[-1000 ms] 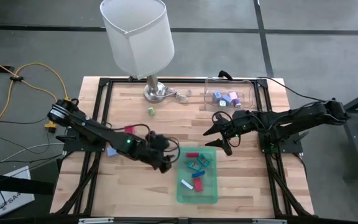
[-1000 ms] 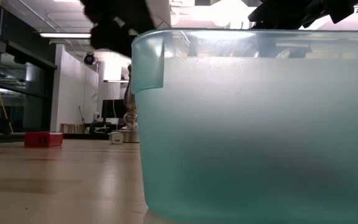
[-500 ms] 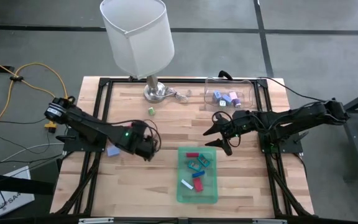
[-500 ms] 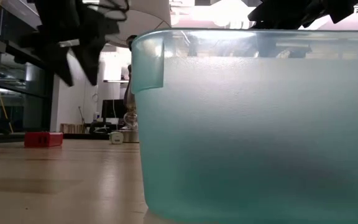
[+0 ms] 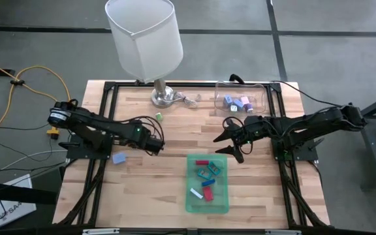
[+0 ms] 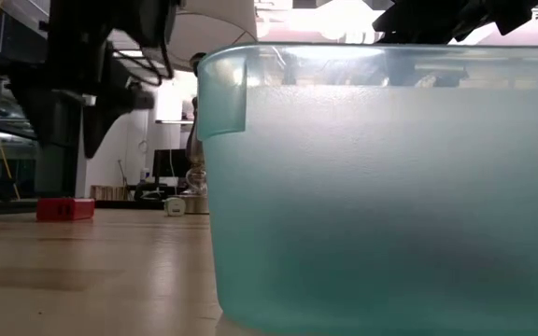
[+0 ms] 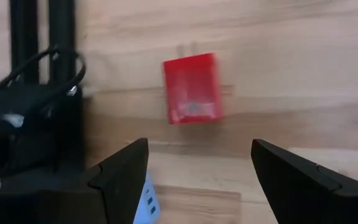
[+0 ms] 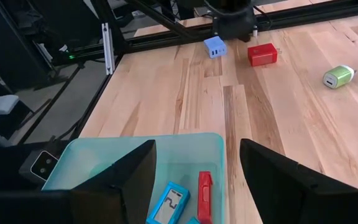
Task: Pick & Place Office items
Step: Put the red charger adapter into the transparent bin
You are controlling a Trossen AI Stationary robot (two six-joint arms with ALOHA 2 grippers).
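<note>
Dark fingers of the left gripper (image 7: pixel 197 171) stand spread wide with nothing between them, hanging over bare wood just short of a red block (image 7: pixel 192 88) that lies flat on the table. In the high view this gripper (image 5: pixel 154 142) sits at the left-middle of the table (image 5: pixel 175 176); the red block itself is hidden under the arm there. A light blue block (image 5: pixel 118 158) lies just beside the arm, toward the table's near-left, and only its corner shows in the left wrist view. A small green piece (image 5: pixel 158 116) rests near the lamp (image 5: pixel 145 46) base.

The right gripper (image 5: pixel 230 138) hovers open and empty by the far right corner of the green tray (image 5: pixel 222 203), its own camera looking past its fingers (image 8: pixel 123 180) at the tray's rim. Inside the tray lie several office items: a red stick (image 8: pixel 204 188), a blue piece (image 8: pixel 168 203), and others the high view shows only as small red, teal and white specks too small to tell apart. Behind the right arm, the clear container (image 5: pixel 261 94) holds a few purple, blue and pink pieces (image 5: pixel 237 102), blurred together.

The low view is filled across its right two thirds by the tray's cloudy wall (image 6: pixel 390 187), which hides everything inside; the left arm is a dark shape cut off at the upper left.

Compared with a second ago, the left gripper has pulled away from the tray's left edge and swung toward the table's left side, while the right arm has not moved.
</note>
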